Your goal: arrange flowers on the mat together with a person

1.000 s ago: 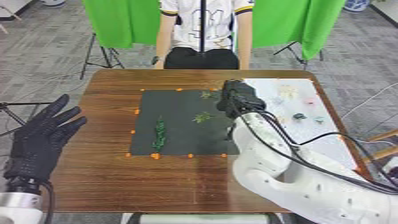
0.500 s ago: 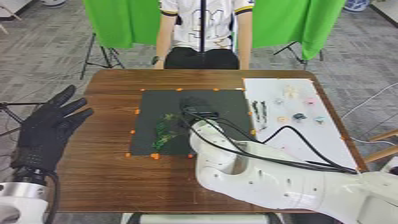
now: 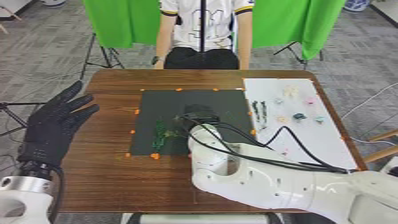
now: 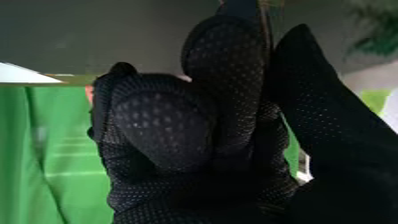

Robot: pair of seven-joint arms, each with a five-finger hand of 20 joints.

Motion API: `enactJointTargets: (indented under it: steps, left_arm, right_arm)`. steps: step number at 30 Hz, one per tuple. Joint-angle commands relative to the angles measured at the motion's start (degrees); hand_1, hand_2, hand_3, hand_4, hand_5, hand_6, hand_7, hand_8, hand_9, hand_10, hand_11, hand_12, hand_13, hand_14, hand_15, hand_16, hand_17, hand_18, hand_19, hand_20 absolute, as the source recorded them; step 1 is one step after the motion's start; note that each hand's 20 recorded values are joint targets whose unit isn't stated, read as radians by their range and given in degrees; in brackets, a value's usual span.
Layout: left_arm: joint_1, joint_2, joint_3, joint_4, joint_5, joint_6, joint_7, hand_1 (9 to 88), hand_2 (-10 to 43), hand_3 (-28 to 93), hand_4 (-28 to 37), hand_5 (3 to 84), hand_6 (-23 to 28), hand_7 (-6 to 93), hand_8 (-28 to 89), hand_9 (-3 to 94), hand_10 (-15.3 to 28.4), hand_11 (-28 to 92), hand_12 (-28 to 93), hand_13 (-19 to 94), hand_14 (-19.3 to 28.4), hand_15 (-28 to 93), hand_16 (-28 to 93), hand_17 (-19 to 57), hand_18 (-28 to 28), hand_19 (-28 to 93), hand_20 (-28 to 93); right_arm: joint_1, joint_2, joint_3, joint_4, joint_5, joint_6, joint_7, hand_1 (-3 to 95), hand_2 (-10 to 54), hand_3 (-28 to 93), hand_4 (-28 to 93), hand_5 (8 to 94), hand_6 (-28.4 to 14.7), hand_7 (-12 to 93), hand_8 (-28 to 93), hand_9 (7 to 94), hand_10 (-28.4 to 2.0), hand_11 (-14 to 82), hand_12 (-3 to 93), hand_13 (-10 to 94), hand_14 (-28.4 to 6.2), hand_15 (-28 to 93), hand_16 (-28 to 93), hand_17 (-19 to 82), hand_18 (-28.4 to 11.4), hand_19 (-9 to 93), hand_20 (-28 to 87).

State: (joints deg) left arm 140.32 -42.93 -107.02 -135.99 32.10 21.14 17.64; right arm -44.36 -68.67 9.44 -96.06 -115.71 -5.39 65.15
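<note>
The black-gloved right hand [image 3: 201, 111] is over the dark grey mat [image 3: 164, 102], probably to add greenery beside the leafy green sprig [image 3: 160, 135] at left; its grip I cannot tell. The black-gloved left hand [image 3: 49, 127], fingers apart, leaves the mat free.

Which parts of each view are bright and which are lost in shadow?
Head view: the white board is the brightest tabletop area, the mat dark; right wrist view: the green curtain is brightly lit, while the right hand darkens to near black towards its base.
</note>
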Motion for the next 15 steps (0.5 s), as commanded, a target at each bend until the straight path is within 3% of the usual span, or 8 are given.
enactJointTargets:
  steps: [1, 3, 9, 11, 15]
  left_arm:
    - [0.05, 0.42, 0.43, 0.47, -0.09, -0.79, -0.71, 21.8, 6.8, 76, -23.6, 32.8, 6.0, 9.0, -8, 30.9, 15.5, 18, 11, 19, 22.0, 41, -5, -8.5, 15.8, 33, 13]
    - [-0.22, 0.09, 0.48, 0.53, 0.16, -0.94, -1.24, 21.8, 6.8, 76, -23.5, 32.9, 6.1, 9.1, -8, 31.0, 15.4, 18, 11, 19, 22.0, 41, -5, -8.6, 15.8, 33, 13]
    - [1.19, 0.21, -0.07, 0.24, -0.32, -0.52, -0.71, 21.9, 6.8, 76, -23.4, 32.8, 6.1, 9.0, -8, 30.9, 15.5, 18, 11, 19, 21.9, 41, -5, -8.5, 15.8, 33, 13]
    - [1.51, -0.33, -0.48, 0.1, 0.13, -0.69, -1.18, 22.0, 6.8, 76, -23.4, 32.8, 6.0, 9.0, -8, 30.9, 15.4, 18, 11, 19, 21.9, 41, -5, -8.5, 15.8, 33, 13]
    - [2.91, -0.65, -1.15, -0.35, 0.14, -0.35, -0.36, 22.0, 6.8, 76, -23.4, 32.8, 6.1, 9.0, -8, 30.9, 15.5, 18, 11, 19, 21.9, 41, -5, -8.6, 15.9, 33, 13]
  right_arm:
    - [-1.29, -0.88, 1.09, -0.9, 0.94, -1.17, 1.04, 41.6, 3.1, 62, -21, 93.7, 1.9, 21, -15, 93.7, -10.8, 44.0, 14.3, 94, -6.0, 62, 16, 51, -22.5, 93, 12]
    - [-1.59, -0.81, 1.85, -1.56, 1.83, -1.31, 1.27, 38.7, 4.1, 61, -21, 93.6, 1.0, 17, -15, 93.7, -11.0, 42.6, 14.2, 94, -5.8, 62, 16, 52, -22.4, 93, 11]
    - [-1.78, -0.26, 2.74, -3.64, 2.14, -1.05, 0.79, 34.3, 4.3, 60, -20, 93.4, -0.3, 16, -14, 93.7, -11.4, 41.0, 13.7, 94, -5.9, 61, 16, 52, -22.4, 93, 9]
    - [-2.27, -0.24, 3.5, -4.09, 2.69, -1.63, 0.68, 33.9, 4.3, 61, -20, 93.6, -0.3, 17, -14, 93.7, -11.5, 41.2, 13.6, 94, -6.1, 61, 16, 52, -22.6, 93, 9]
    - [-3.97, 0.75, 5.38, -6.25, 1.84, -1.4, -0.53, 32.7, 4.9, 61, -20, 93.7, -0.3, 17, -15, 93.7, -11.7, 41.5, 13.4, 94, -6.1, 61, 15, 52, -22.2, 93, 2]
